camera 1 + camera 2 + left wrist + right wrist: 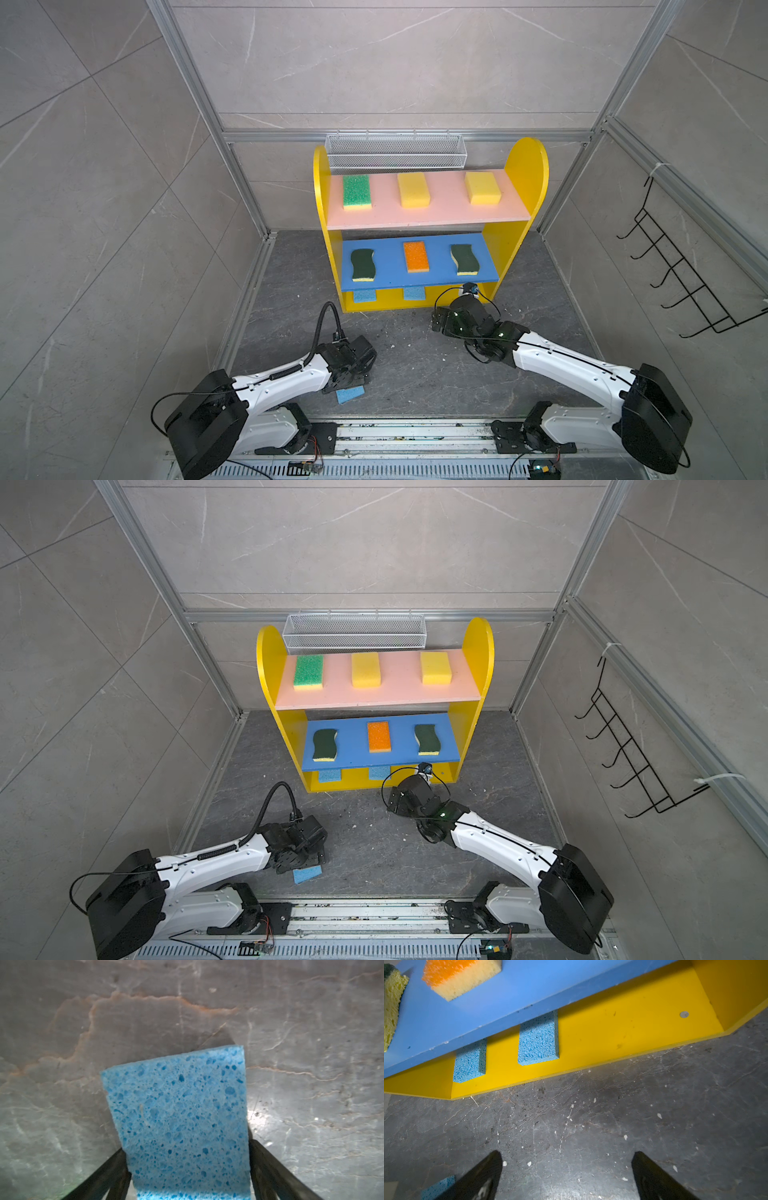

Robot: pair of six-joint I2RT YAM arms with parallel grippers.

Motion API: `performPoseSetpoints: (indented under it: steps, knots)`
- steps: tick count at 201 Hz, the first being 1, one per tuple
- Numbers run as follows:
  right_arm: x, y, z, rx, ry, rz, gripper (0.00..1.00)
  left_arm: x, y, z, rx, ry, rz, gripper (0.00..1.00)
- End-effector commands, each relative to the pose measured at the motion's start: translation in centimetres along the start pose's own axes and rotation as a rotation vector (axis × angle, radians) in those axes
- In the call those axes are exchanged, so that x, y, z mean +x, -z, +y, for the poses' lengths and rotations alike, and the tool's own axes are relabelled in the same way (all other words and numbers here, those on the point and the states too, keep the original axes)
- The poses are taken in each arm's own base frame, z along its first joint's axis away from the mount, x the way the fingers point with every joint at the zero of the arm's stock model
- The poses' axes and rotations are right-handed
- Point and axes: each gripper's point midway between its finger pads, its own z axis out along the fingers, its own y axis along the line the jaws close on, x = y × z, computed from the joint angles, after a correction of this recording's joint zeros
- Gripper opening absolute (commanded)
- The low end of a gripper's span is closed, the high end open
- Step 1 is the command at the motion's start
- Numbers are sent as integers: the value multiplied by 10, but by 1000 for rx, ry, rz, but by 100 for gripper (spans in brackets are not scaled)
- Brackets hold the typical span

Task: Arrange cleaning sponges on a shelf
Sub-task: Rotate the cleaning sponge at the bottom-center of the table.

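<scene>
One light-blue sponge point(350, 394) is held just over the floor point(419, 365), low and left of centre in both top views, well apart from the shelf point(527, 166). The left gripper point(187, 1146) straddles its long edges and pinches them. The right gripper point(566, 1154) is spread and empty. The sponge looks light and soft, so squeeze gently across the narrow width.

I see my left gripper point(350, 383) holding a thin light-blue rectangular sponge point(352, 395) low over the dark stone floor point(415, 365), yellow-sided wooden shelf point(528, 174) standing well beyond it
</scene>
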Motion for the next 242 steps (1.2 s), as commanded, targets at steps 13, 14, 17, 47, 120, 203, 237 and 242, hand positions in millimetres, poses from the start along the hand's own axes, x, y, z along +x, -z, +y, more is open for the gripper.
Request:
performPoseSetpoints:
  steps: [13,14,17,47,120,203,237,242]
  knots:
    - [-9,1,4,6,21,-10,100,-13,-2,-28,69,-69,-29,86]
    - [-9,1,4,6,22,-9,99,-13,-2,-29,69,-70,-29,86]
    - [-9,1,3,7,22,-8,99,-14,-2,-30,71,-74,-29,86]
    - [-8,3,0,12,18,-7,100,-23,-2,-48,111,-115,-53,86]
    - [-8,14,-9,25,39,-12,100,-52,17,-88,170,-255,-114,86]
    - [11,19,-7,-48,38,43,98,-47,45,-41,108,-175,-134,87]
    - [10,23,-8,-49,41,39,97,-21,34,-41,129,-222,-71,89]
    - [9,25,-9,-45,40,33,97,-18,34,-42,128,-236,-73,90]
